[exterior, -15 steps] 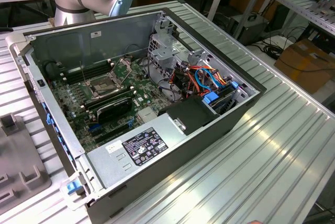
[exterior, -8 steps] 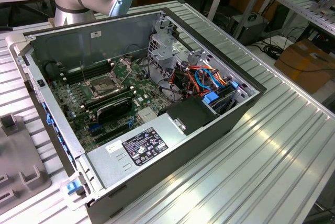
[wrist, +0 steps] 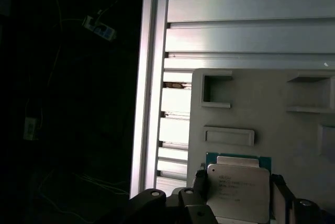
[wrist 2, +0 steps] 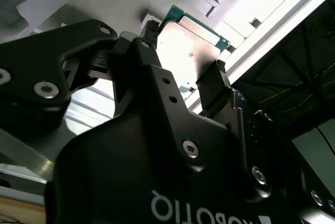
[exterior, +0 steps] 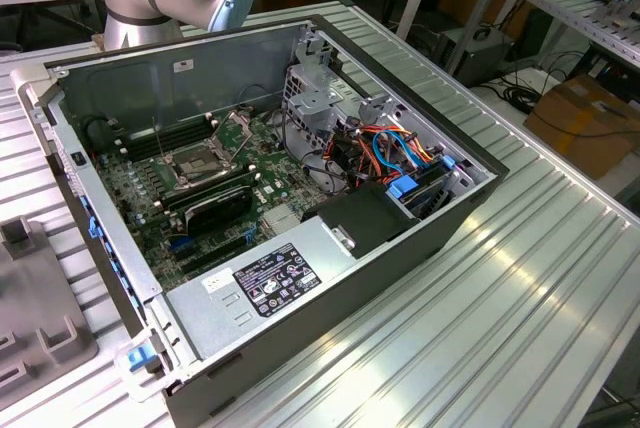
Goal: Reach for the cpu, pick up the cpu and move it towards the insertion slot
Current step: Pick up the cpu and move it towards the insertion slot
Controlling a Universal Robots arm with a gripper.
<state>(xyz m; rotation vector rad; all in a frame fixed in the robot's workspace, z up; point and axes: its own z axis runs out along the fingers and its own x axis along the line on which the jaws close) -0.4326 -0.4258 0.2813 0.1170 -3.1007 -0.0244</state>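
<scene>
In both wrist views the gripper (wrist: 236, 190) clamps the cpu (wrist: 238, 179) by opposite edges, over the grey tray (wrist: 293, 130). The exterior view shows the insertion slot (exterior: 200, 163) inside the computer case (exterior: 330, 278).

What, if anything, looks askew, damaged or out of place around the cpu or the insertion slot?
Nothing stands out. The cpu sits square at the end effector, with no visible damage. The insertion slot has its metal cover raised, which suits the task.
</scene>
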